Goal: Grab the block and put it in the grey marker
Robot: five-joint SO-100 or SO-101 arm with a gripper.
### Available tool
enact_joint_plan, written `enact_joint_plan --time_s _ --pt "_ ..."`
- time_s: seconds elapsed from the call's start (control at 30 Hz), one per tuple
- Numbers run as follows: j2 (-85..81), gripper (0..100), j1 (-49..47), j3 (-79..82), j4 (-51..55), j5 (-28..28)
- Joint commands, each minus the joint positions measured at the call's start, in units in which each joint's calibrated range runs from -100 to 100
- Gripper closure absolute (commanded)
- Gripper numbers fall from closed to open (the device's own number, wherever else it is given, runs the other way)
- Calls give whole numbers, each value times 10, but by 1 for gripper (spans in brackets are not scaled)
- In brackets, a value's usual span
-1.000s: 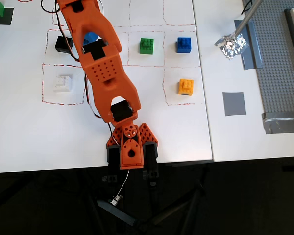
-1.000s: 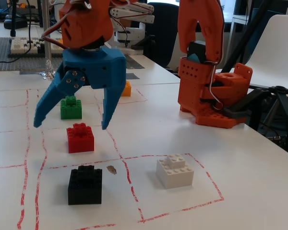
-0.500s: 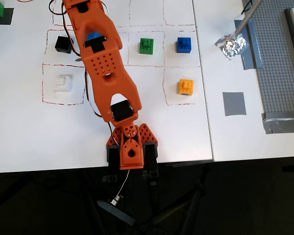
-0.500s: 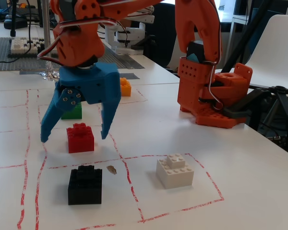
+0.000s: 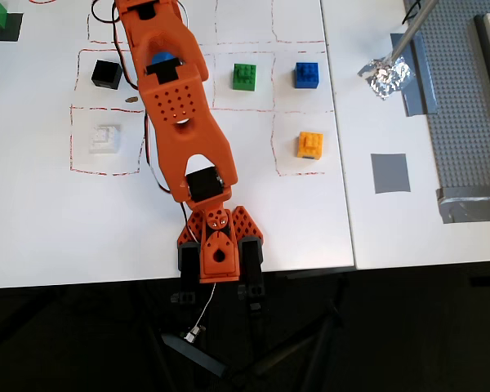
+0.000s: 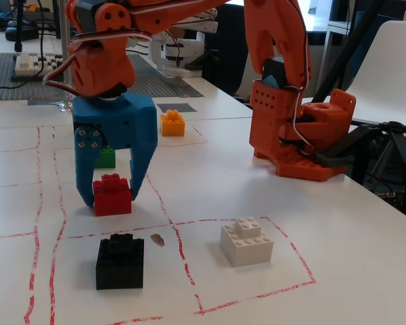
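Note:
The block (image 6: 112, 195), a small red studded brick, sits on the white table inside a red-lined square in the fixed view. My gripper (image 6: 112, 196) has come down over it. Its blue fingers (image 6: 139, 169) stand one on each side, pressed against the brick's flanks, so it is holding the brick. In the overhead view my orange arm (image 5: 176, 106) covers the block and the fingertips. The grey marker (image 5: 390, 172) is a flat grey square far to the right in the overhead view, and it shows behind the orange brick in the fixed view (image 6: 178, 107).
Other bricks lie around: black (image 6: 120, 261), white (image 6: 246, 241), green (image 6: 106, 158), orange-yellow (image 6: 172, 123), and blue (image 5: 307, 74). A studded grey baseplate (image 5: 465, 98) and a foil-wrapped pole foot (image 5: 385, 75) stand beyond the marker. The arm's base (image 6: 301, 135) is on the right.
The gripper has dropped from above the red block to table height and swung upright, and its fingers have narrowed around the block. The block has not moved.

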Motion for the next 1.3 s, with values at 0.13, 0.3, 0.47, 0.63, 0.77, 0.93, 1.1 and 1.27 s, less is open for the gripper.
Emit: enact_joint_plan --time_s 0.13,0.3,0.47,0.63,0.77,0.93,1.1,1.27 --pt "-99 100 24 -56 21 15" --pt "-175 100 31 -91 94 34" --pt "-279 100 46 -58 167 85" --pt "-404 100 111 53 211 147" --pt "-483 100 218 139 229 198" --pt "-526 100 402 184 225 281" --pt "-504 100 576 190 190 353" --pt "-443 100 707 168 142 400"
